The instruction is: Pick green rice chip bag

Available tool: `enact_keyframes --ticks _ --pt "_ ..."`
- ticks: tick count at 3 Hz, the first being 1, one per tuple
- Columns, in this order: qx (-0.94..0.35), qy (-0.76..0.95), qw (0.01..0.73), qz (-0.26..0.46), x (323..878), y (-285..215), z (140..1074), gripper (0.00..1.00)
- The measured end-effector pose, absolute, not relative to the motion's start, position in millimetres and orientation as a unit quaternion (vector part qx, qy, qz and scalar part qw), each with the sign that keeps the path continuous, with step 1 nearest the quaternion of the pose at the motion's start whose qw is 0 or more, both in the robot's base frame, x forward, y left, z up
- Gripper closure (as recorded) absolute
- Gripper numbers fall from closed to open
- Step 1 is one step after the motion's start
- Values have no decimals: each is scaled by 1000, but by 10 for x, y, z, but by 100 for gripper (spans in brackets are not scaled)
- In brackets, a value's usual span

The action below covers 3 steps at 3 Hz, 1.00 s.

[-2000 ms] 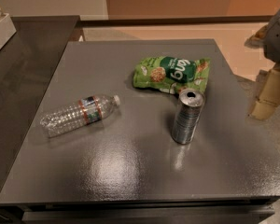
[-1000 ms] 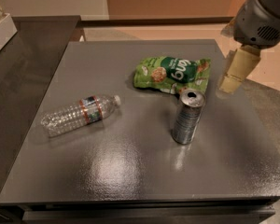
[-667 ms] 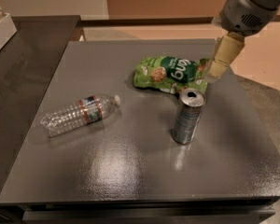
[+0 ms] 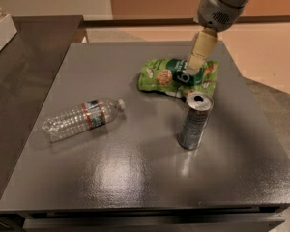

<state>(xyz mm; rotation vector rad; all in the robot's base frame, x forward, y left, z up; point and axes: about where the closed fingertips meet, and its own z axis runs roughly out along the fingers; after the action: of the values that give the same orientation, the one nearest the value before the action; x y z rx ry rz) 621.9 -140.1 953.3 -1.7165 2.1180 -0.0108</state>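
Observation:
The green rice chip bag (image 4: 171, 76) lies flat on the dark grey table (image 4: 135, 178), toward the back right. It is light green with a dark green centre and pictures of tan chips. My gripper (image 4: 198, 57) comes down from the upper right. Its cream fingers (image 4: 201, 47) hang over the right half of the bag, with the tips well above the bag's surface. The fingers cover part of the bag's lettering.
An open silver can (image 4: 195, 121) stands upright just in front of the bag, close below my gripper. A clear plastic water bottle (image 4: 82, 119) lies on its side at the left. A white box (image 4: 0, 30) sits on the counter at far left.
My gripper has moved from the right edge of the table leftward and inward, and now hangs over the bag. The bag, can and bottle have not moved.

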Motion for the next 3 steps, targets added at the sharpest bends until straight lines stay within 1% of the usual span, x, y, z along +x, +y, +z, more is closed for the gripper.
enact_keyframes --ticks 1,3 --pt "-623 760 184 8 6261 -1151 9314 0" --pt "-631 763 139 17 6189 -938 8819 0"
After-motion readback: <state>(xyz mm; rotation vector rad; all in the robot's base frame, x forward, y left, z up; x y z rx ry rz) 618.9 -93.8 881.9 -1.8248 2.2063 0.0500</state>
